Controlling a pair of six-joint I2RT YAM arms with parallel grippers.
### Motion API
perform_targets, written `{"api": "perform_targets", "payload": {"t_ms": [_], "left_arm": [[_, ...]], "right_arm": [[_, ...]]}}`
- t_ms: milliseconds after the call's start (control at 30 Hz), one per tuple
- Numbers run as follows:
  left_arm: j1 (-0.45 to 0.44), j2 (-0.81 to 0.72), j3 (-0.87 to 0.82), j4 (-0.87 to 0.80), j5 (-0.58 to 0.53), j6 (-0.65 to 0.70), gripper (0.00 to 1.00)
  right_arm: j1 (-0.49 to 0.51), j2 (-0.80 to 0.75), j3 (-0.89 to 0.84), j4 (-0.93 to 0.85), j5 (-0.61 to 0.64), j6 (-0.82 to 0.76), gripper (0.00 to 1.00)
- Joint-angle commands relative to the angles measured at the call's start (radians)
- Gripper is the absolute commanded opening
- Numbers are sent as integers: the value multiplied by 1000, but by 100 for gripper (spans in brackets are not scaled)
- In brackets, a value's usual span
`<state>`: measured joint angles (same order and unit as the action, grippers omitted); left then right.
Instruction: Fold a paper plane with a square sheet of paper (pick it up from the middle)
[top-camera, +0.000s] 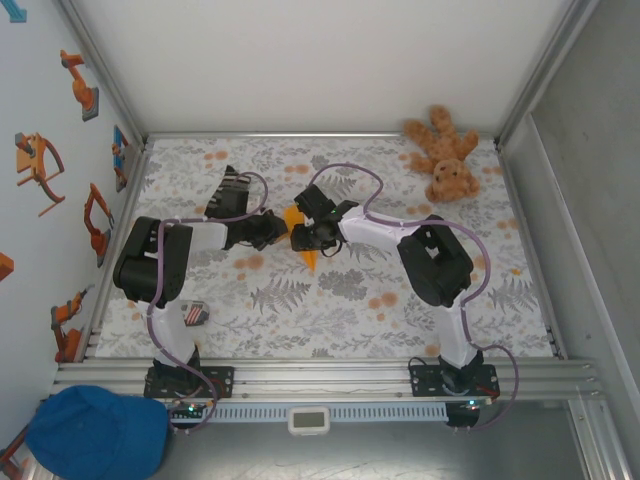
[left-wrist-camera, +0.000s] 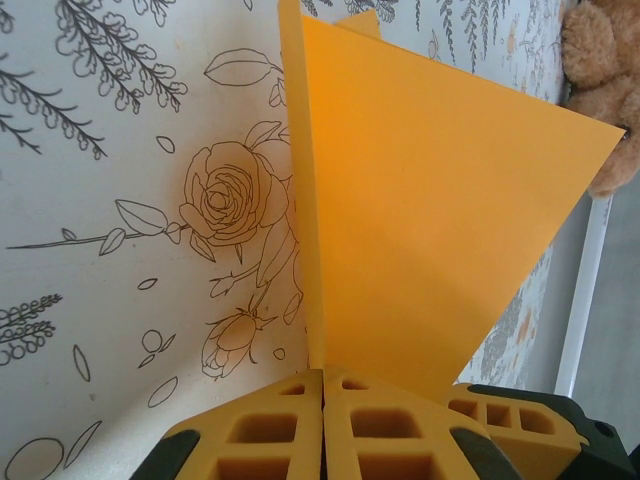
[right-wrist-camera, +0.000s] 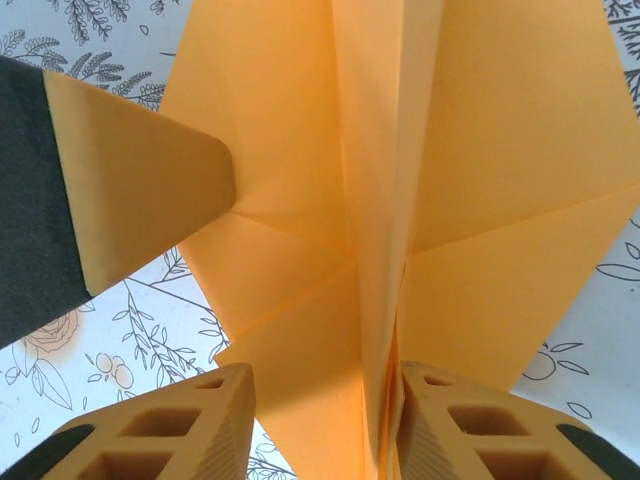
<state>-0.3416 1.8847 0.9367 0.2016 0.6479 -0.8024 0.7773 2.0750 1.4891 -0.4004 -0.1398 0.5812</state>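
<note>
1. Over the middle of the table (top-camera: 350, 320), the folded paper (top-camera: 294, 218) sat between both grippers.
2. The left gripper (left-wrist-camera: 323, 385) pinched its edge, jaws pressed together.
3. The right gripper (right-wrist-camera: 322, 400) had its jaws spread, 1 on each side of the centre crease.

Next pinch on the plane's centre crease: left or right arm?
Right. The right tool stands open astride the centre fold of the paper plane, so it only needs to close. The left tool is shut on the sheet's edge, holding it upright; letting go would likely drop it.
</note>
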Motion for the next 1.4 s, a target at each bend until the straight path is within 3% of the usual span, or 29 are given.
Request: {"api": "perform_targets", "payload": {"t_ms": [0, 133, 567, 933, 1133, 1367], "left_arm": [[-5, -15, 27, -15, 15, 23, 7], [-7, -14, 29, -12, 16, 20, 7], [-6, -12, 30, -7, 28, 16, 7], [-6, -9, 30, -23, 24, 30, 7], [-5, -7, 34, -39, 24, 42, 7], [-6, -7, 41, -42, 24, 43, 7]], "right_arm": [[-3, -2, 5, -16, -7, -14, 43], [-1, 5, 17, -20, -23, -31, 49], [-1, 35, 45, -60, 8, -32, 49], [-3, -1, 27, -54, 50, -26, 44], [-3, -27, -5, -50, 103, -26, 35], [-3, -29, -14, -52, 79, -58, 33]]}}
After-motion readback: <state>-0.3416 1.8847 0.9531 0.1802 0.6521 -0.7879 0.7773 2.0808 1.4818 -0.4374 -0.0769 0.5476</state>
